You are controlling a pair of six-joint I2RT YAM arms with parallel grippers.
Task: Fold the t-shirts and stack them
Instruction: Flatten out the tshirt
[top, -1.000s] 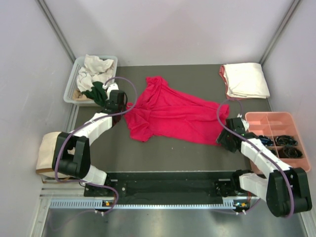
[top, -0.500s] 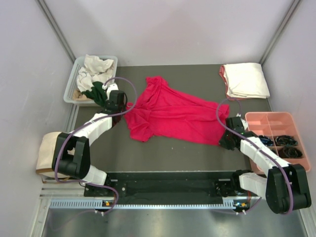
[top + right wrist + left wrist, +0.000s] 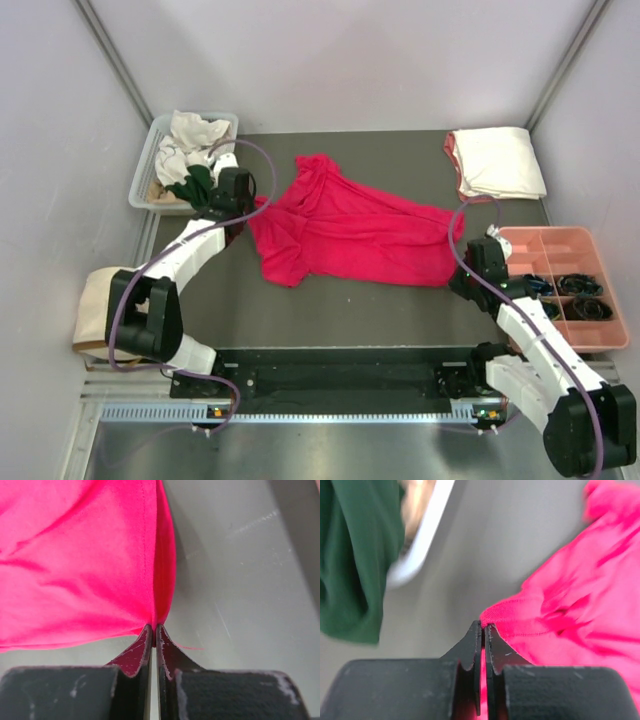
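A crimson-red t-shirt (image 3: 350, 228) lies crumpled across the middle of the dark table. My left gripper (image 3: 247, 205) is shut on the shirt's left edge; in the left wrist view the red hem (image 3: 507, 622) is pinched between the closed jaws of that gripper (image 3: 483, 626). My right gripper (image 3: 462, 272) is shut on the shirt's lower right corner, and the right wrist view shows the red cloth (image 3: 100, 555) rising from that gripper (image 3: 154, 627), lifted off the table. A folded cream-white t-shirt (image 3: 497, 161) lies at the back right. More t-shirts, cream and dark green (image 3: 197, 186), fill the bin.
A clear plastic bin (image 3: 150, 165) stands at the back left, close behind my left gripper. A salmon divided tray (image 3: 560, 250) with dark small items sits at the right edge. A beige fabric bag (image 3: 95, 305) lies off the table's left side. Grey walls enclose the table.
My right gripper closed on the shirt's lower right corner and pulled it up. My left gripper lifted and moved back slightly with its edge. The shirt is about as wide as before.
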